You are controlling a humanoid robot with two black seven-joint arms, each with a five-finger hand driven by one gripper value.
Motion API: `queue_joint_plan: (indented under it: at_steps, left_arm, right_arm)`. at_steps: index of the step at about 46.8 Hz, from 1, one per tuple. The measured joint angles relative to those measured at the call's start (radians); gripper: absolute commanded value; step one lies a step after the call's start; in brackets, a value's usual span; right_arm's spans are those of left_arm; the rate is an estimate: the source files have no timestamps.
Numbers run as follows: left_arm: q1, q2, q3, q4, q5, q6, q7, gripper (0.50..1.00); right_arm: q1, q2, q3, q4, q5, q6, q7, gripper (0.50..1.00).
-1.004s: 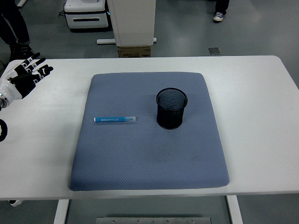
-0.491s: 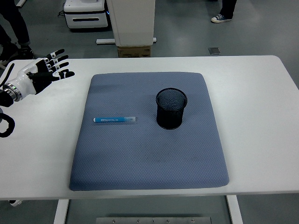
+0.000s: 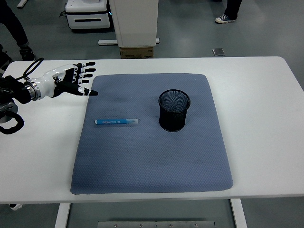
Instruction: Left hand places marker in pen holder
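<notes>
Marker (image 3: pixel 117 121) lies flat on the blue mat (image 3: pixel 152 156), below and just right of the left hand (image 3: pixel 71 81), whose fingers (image 3: pixel 86 76) are spread wide and empty. Its print is too small to read. Pen holder (image 3: pixel 174 110) stands upright farther right.

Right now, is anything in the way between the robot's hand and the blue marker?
No, nothing visible. The left hand hovers open at the mat's far-left corner, and only bare mat lies between it and the marker.
</notes>
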Motion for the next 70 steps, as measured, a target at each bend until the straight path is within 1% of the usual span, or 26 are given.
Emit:
queue_joint_plan:
  at_steps: [5,7,10,14,18,20,23,26,30,33,39,42,45,49,55,65,68,70]
  left_arm:
    - [-0.066,-0.051,0.109,-0.001,0.0,0.049,0.0,1.0]
    - [-0.089,-0.066,0.149,-0.003,-0.009,0.058,0.001,1.0]
    - [-0.103,-0.086,0.187,-0.007,-0.046,0.058,0.001,1.0]
    - [-0.121,-0.095,0.219,-0.018,-0.151,0.052,0.001,1.0]
    - [-0.172,-0.095,0.286,-0.051,-0.231,0.045,-0.001,1.0]
    - [-0.211,-0.095,0.329,-0.07,-0.252,0.044,-0.014,1.0]
    - [-0.259,-0.097,0.402,-0.091,-0.258,0.039,-0.056,1.0]
    - [-0.292,-0.103,0.447,-0.112,-0.251,0.041,-0.086,1.0]
    - [-0.322,-0.134,0.513,-0.118,-0.216,0.045,-0.093,1.0]
    - [-0.337,-0.15,0.555,-0.119,-0.158,0.049,-0.092,1.0]
    - [-0.349,-0.158,0.573,-0.125,-0.017,0.051,-0.078,1.0]
    - [-0.35,-0.165,0.573,-0.125,0.043,0.053,-0.046,1.0]
    - [-0.353,-0.168,0.574,-0.124,0.081,0.056,0.002,1.0]
    - [-0.362,-0.186,0.574,-0.123,0.092,0.057,0.037,1.0]
    - [-0.379,-0.191,0.596,-0.124,0.102,0.056,0.041,1.0]
    - [-0.442,-0.213,0.627,-0.139,0.214,0.039,0.035,1.0]
    - [-0.464,-0.214,0.64,-0.16,0.252,0.023,0.033,1.0]
    - [-0.483,-0.214,0.65,-0.179,0.268,-0.001,0.032,1.0]
  right_arm:
    - [0.0,0.0,0.0,0.0,0.0,0.0,0.0,1.0]
    - [0.0,0.0,0.0,0.0,0.0,0.0,0.0,1.0]
    - [0.0,0.0,0.0,0.0,0.0,0.0,0.0,1.0]
    - [0.0,0.0,0.0,0.0,0.0,0.0,0.0,1.0]
    - [0.0,0.0,0.0,0.0,0.0,0.0,0.0,1.0]
    - [0.0,0.0,0.0,0.0,0.0,0.0,0.0,1.0]
    - [0.0,0.0,0.0,0.0,0.0,0.0,0.0,1.0]
    - [0.0,0.0,0.0,0.0,0.0,0.0,0.0,1.0]
    - [0.0,0.0,0.0,0.0,0.0,0.0,0.0,1.0]
    - [0.0,0.0,0.0,0.0,0.0,0.0,0.0,1.0]
    - [0.0,0.0,0.0,0.0,0.0,0.0,0.0,1.0]
    - [0.0,0.0,0.0,0.0,0.0,0.0,0.0,1.0]
    - [0.0,0.0,0.0,0.0,0.0,0.0,0.0,1.0]
    - [0.0,0.0,0.0,0.0,0.0,0.0,0.0,1.0]
    - [0.0,0.0,0.0,0.0,0.0,0.0,0.0,1.0]
    - [0.0,0.0,0.0,0.0,0.0,0.0,0.0,1.0]
    - [-0.001,0.0,0.0,0.0,0.0,0.0,0.0,1.0]
    - [0.0,0.0,0.0,0.0,0.0,0.0,0.0,1.0]
